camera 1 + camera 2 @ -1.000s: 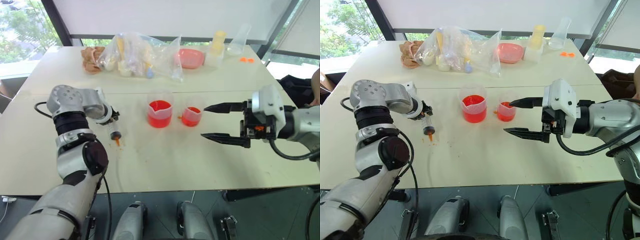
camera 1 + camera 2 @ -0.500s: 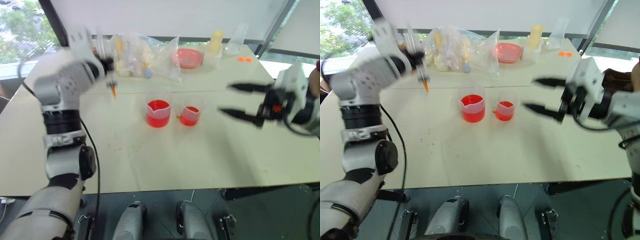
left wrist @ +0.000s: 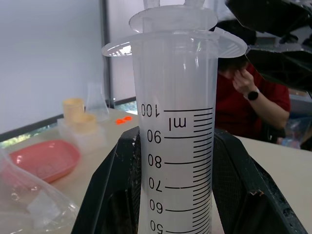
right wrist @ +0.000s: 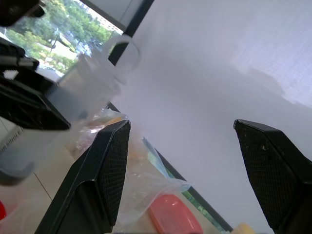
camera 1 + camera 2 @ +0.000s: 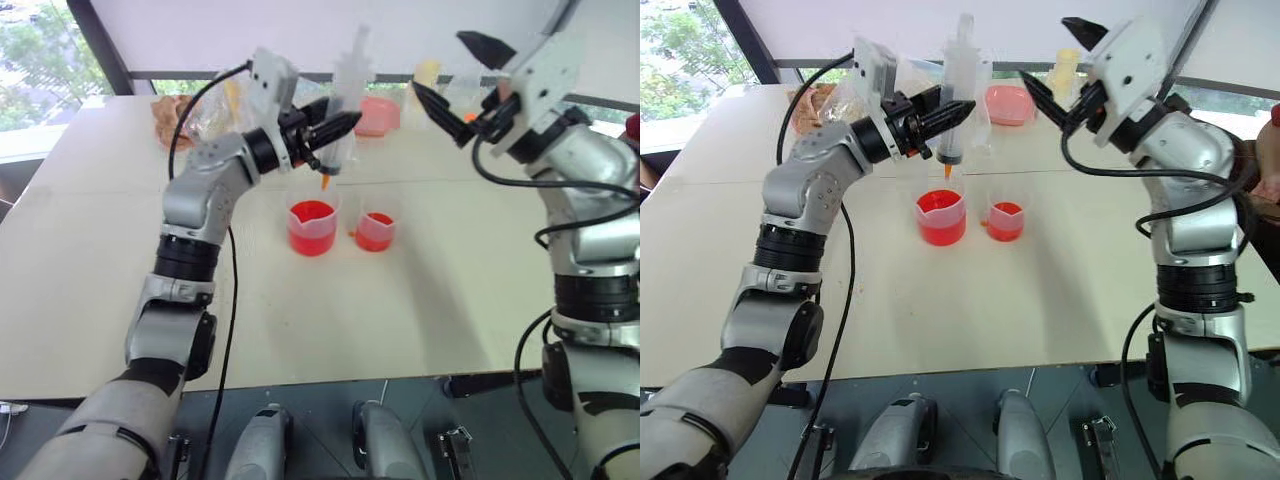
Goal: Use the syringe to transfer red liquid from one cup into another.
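Observation:
My left gripper [image 5: 962, 110] is shut on the barrel of the clear syringe [image 5: 958, 95], holding it upright with its orange tip [image 5: 948, 172] pointing down. The tip hangs roughly above the larger spouted cup [image 5: 940, 215], which holds red liquid [image 5: 939, 226]. The smaller cup [image 5: 1004, 220], just right of it, also holds red liquid. In the left wrist view the syringe [image 3: 178, 122] stands between my two fingers and looks empty at the upper marks. My right gripper [image 5: 1045, 50] is raised and open, just right of the syringe's top, with nothing in it.
At the back of the table [image 5: 1060, 300] lie a clear plastic bag [image 5: 855, 95] of items, a pink dish [image 5: 1006, 103] and yellow containers [image 5: 1066, 66]. A person in red [image 3: 253, 97] sits beyond the table's right end.
My left arm has swung the syringe up from the table's left side and rightwards to above the cups. My right gripper has risen and moved in towards the syringe's top, still open.

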`<state>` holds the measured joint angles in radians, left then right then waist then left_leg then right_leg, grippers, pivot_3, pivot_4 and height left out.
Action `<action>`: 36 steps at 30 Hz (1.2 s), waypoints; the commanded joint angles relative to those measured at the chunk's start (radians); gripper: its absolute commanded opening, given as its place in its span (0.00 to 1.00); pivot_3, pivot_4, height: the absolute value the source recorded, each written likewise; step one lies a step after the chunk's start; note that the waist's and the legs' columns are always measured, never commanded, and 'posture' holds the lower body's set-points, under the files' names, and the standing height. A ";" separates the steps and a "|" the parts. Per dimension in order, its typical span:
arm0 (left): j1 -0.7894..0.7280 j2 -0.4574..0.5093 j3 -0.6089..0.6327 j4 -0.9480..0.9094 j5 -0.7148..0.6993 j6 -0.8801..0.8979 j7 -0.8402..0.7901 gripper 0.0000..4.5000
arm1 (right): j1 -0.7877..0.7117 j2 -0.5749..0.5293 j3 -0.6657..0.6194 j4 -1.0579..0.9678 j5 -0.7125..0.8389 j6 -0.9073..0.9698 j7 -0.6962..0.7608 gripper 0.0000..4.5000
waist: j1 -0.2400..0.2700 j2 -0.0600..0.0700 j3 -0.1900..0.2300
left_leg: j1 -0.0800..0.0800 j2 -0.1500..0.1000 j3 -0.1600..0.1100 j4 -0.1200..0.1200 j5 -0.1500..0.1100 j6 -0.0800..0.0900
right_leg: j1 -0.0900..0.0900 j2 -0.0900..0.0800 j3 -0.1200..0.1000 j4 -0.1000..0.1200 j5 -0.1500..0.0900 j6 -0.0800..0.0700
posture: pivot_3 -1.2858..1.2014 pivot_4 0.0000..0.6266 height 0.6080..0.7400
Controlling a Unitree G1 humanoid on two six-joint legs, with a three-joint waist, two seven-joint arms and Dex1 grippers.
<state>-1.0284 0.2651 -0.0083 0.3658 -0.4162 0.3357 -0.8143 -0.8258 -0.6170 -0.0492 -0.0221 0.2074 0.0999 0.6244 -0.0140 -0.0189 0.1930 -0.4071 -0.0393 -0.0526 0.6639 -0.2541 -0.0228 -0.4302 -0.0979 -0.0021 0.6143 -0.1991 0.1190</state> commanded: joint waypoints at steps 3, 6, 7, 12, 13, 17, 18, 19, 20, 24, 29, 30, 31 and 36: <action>0.007 -0.002 -0.005 0.016 0.035 -0.095 -0.051 0.31 | -0.046 0.037 0.034 -0.027 -0.022 -0.034 0.012 0.78 | 0.001 0.000 0.000 | 0.000 0.000 0.000 0.000 0.000 0.000 | 0.000 0.000 0.000 0.000 0.000 0.000 | 0.52 0.24 1.00; 0.018 -0.005 -0.002 -0.002 0.036 -0.098 -0.056 0.31 | -0.051 0.050 0.051 -0.006 -0.040 -0.053 0.018 0.78 | 0.002 0.000 0.000 | 0.000 0.000 0.000 0.000 0.000 0.000 | 0.000 0.000 0.000 0.000 0.000 0.000 | 0.52 0.24 1.00; 0.021 -0.005 -0.003 -0.005 0.036 -0.099 -0.057 0.31 | -0.052 0.053 0.055 0.001 -0.045 -0.059 0.019 0.78 | 0.002 0.000 0.000 | 0.000 0.000 -0.001 0.000 0.000 0.000 | 0.000 0.000 0.000 0.000 0.000 0.000 | 0.52 0.24 1.00; 0.083 0.004 -0.036 -0.061 0.069 -0.125 -0.077 0.31 | -0.059 0.060 0.057 0.038 -0.051 -0.085 0.028 0.78 | 0.001 0.000 0.000 | 0.000 0.000 -0.001 0.000 0.000 0.001 | 0.000 0.000 0.000 0.000 0.000 0.000 | 0.52 0.24 1.00; 0.098 0.005 -0.034 -0.080 0.061 -0.109 -0.080 0.31 | -0.063 0.060 0.057 0.049 -0.053 -0.093 0.033 0.78 | 0.001 0.000 0.000 | 0.000 0.000 -0.001 0.000 0.000 0.001 | 0.000 0.000 0.000 0.000 0.000 0.000 | 0.52 0.24 1.00; 0.121 0.006 -0.013 -0.124 0.040 -0.068 -0.077 0.31 | -0.067 0.055 0.056 0.075 -0.058 -0.111 0.045 0.78 | 0.000 0.000 0.000 | 0.000 0.000 -0.001 0.000 0.000 0.001 | 0.000 0.000 0.000 0.000 0.000 0.000 | 0.52 0.24 1.00; 0.127 0.010 -0.012 -0.134 0.034 -0.060 -0.085 0.31 | -0.067 0.054 0.054 0.081 -0.059 -0.115 0.047 0.78 | 0.000 0.000 0.000 | 0.000 0.000 -0.001 0.000 0.000 0.001 | 0.000 0.000 0.000 0.000 0.000 0.000 | 0.52 0.24 1.00; 0.132 0.014 -0.012 -0.144 0.030 -0.052 -0.091 0.31 | -0.068 0.054 0.053 0.087 -0.060 -0.118 0.048 0.78 | 0.000 0.000 0.000 | 0.000 0.000 -0.001 0.000 0.000 0.001 | 0.000 0.000 0.000 0.000 0.000 0.000 | 0.52 0.24 1.00; 0.139 0.017 -0.016 -0.153 0.030 -0.048 -0.096 0.31 | -0.070 0.055 0.053 0.092 -0.061 -0.120 0.049 0.78 | 0.000 0.000 0.000 | 0.000 0.000 -0.001 0.000 0.000 0.001 | 0.000 0.000 0.000 0.000 0.000 0.000 | 0.52 0.24 1.00; 0.152 0.019 -0.030 -0.157 0.049 -0.053 -0.101 0.31 | -0.075 0.070 0.062 0.109 -0.064 -0.131 0.052 0.78 | 0.000 0.000 0.000 | 0.000 0.000 -0.001 0.000 0.000 0.000 | 0.000 0.000 0.000 0.000 0.000 0.000 | 0.52 0.24 1.00; 0.155 0.026 -0.050 -0.100 0.101 -0.109 -0.112 0.31 | -0.090 0.105 0.071 0.130 -0.073 -0.160 0.047 0.78 | 0.000 0.001 0.000 | 0.000 0.000 -0.001 0.000 0.000 0.000 | 0.000 0.000 0.000 0.001 0.000 0.000 | 0.52 0.24 1.00; 0.151 0.026 -0.049 -0.064 0.112 -0.129 -0.112 0.31 | -0.091 0.112 0.079 0.127 -0.068 -0.169 0.061 0.72 | 0.000 0.001 0.000 | 0.000 0.000 -0.001 0.000 0.000 0.000 | 0.000 0.000 0.000 0.001 0.000 0.000 | 0.52 0.24 1.00; 0.148 0.027 -0.049 -0.037 0.119 -0.144 -0.113 0.31 | -0.091 0.118 0.084 0.125 -0.064 -0.174 0.071 0.66 | 0.000 0.001 0.000 | 0.000 0.000 -0.001 0.000 0.000 0.000 | 0.000 0.001 0.000 0.000 0.000 0.000 | 0.52 0.24 1.00; 0.135 0.011 -0.045 0.087 0.139 -0.218 -0.112 0.31 | -0.074 0.126 0.104 0.093 -0.053 -0.158 0.118 0.13 | 0.001 0.001 0.000 | 0.000 0.000 -0.001 0.000 0.000 0.000 | 0.000 0.001 0.000 0.000 0.000 0.000 | 0.52 0.24 1.00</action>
<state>-0.8813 0.2802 -0.0465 0.4226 -0.2953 0.1293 -0.9253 -0.8703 -0.4960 0.0761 0.1357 0.1321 -0.0343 0.7393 -0.0132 -0.0183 0.1934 -0.4068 -0.0391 -0.0537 0.6638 -0.2543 -0.0223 -0.4302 -0.0972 -0.0024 0.6147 -0.1991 0.1190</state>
